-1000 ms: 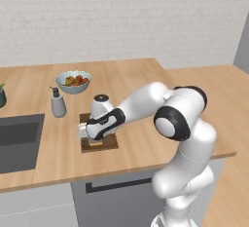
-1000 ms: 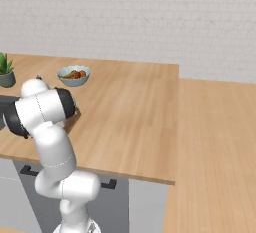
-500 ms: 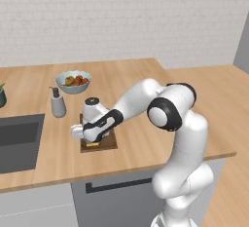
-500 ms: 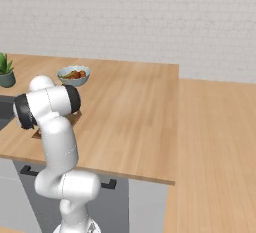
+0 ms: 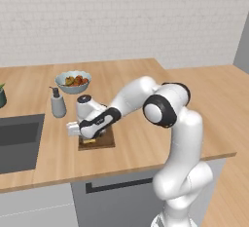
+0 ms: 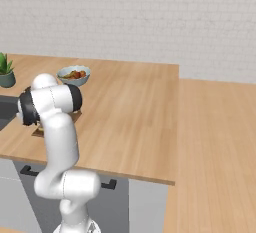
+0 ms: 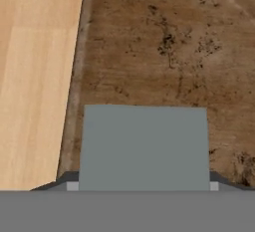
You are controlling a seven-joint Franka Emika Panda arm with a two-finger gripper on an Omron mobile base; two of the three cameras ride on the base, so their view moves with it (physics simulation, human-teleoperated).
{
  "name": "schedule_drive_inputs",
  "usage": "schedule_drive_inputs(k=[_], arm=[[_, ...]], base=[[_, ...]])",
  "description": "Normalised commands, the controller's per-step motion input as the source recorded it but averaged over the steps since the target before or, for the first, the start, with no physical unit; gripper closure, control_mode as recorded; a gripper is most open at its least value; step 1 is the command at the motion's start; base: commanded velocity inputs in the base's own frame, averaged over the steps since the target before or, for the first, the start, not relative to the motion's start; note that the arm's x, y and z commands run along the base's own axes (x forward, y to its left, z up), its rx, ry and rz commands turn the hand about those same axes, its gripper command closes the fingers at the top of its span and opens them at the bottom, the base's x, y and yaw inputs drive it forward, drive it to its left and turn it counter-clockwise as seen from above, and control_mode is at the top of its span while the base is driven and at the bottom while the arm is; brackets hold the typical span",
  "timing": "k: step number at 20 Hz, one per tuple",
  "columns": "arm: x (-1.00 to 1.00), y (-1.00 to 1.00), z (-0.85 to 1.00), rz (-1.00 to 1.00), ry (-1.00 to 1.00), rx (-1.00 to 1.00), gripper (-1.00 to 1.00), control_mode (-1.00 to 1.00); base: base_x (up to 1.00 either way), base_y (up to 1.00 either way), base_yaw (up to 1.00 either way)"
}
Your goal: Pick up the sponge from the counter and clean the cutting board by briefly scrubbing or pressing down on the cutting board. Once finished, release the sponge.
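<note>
At six o'clock in the hand view, the gripper (image 7: 144,188) pinches the sponge (image 7: 144,146) flat against the stained cutting board (image 7: 164,42), evidently to scrub it.

Browns, tan and grey-blue

The dark brown, stain-speckled wooden cutting board (image 7: 164,42) lies on light tan wood-grain counter (image 7: 35,76); the flat sponge (image 7: 144,146) shows plain grey-blue.

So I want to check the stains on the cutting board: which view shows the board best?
The hand view: the cutting board spreads wide there, speckled stains clear, with the sponge over it. The left base view shows a small brown patch under the gripper; the right base view, a sliver behind the arm.
</note>
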Motion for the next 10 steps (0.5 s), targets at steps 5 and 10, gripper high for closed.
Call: schedule_drive_inputs(k=[5, 10], arm=[[0.29, 0.00, -0.19, 0.00, -0.16, 0.00, 1.00, -1.00], [0.35, 0.00, -0.22, 0.00, -0.24, 0.02, 1.00, -1.00]], base=[[0.00, 0.00, 0.00], [0.00, 0.00, 0.00]])
